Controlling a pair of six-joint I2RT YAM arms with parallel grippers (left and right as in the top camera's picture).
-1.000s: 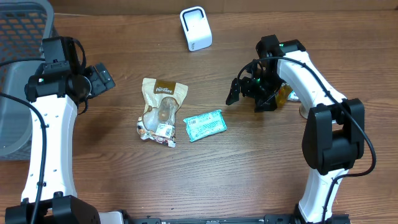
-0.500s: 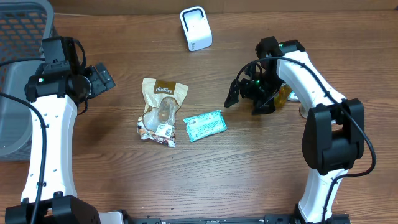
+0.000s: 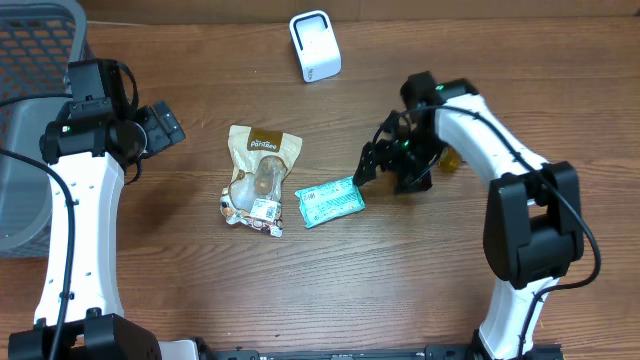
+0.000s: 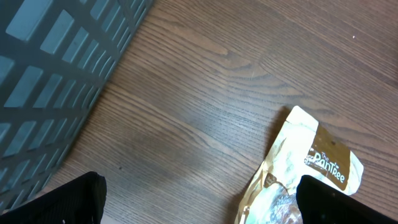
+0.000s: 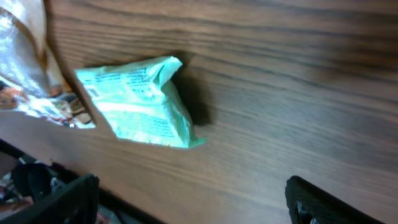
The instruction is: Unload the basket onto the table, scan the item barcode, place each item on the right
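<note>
The right gripper (image 3: 385,177) hangs wide and empty just beside the green packet (image 3: 329,201), which lies flat mid-table next to a brown pouch (image 3: 258,180). The left gripper (image 3: 160,127), also wide and empty, hovers near the basket (image 3: 30,60) at the far left corner. A scanner (image 3: 315,46) stands by the far edge.

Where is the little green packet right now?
In the overhead view the green packet lies flat near the middle of the table, just right of the tan snack pouch, with the right gripper close on its other side.
</note>
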